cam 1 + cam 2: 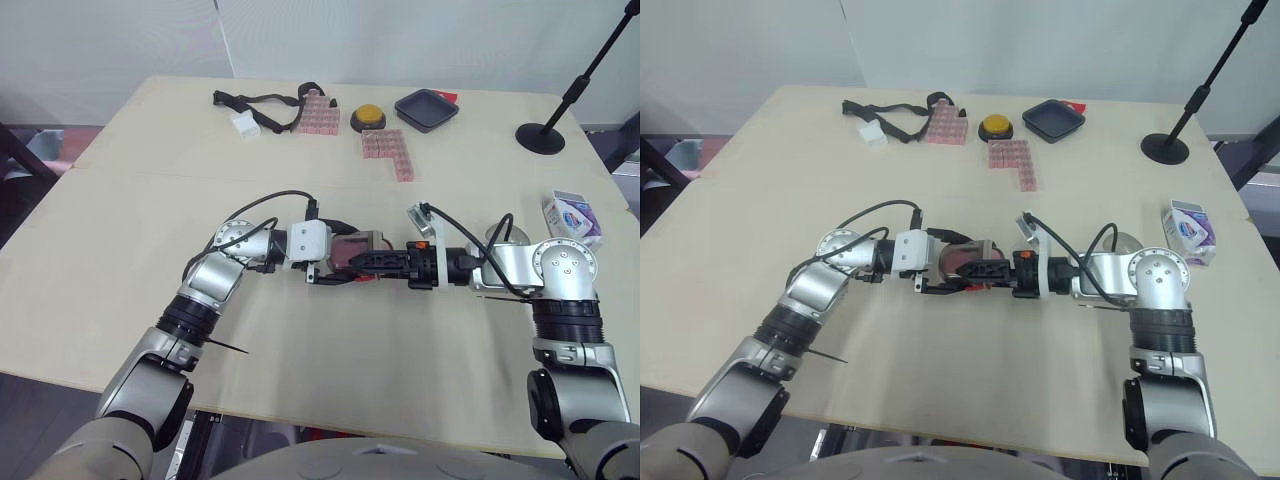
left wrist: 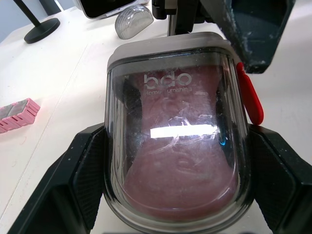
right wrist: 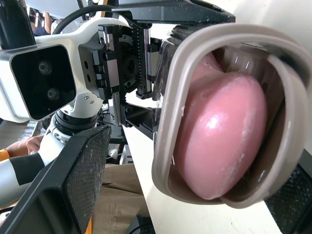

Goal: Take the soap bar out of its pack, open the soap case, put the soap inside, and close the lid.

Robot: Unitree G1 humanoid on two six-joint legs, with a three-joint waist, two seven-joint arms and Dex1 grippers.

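The left tool point(image 1: 338, 265) squeezes the soap case point(image 2: 175, 122) by its two sides, over the worktop point(image 1: 300, 380). The right tool point(image 1: 385, 262) is spread wide around the case's end and is not pinching it. The pink soap point(image 3: 219, 136) sits inside. Its pack point(image 1: 572, 215) lies well apart. I think only shutting the lid is left.

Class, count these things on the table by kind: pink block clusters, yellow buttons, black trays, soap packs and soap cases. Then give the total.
Pink block clusters: 2
Yellow button: 1
Black tray: 1
Soap pack: 1
Soap case: 1
Total: 6
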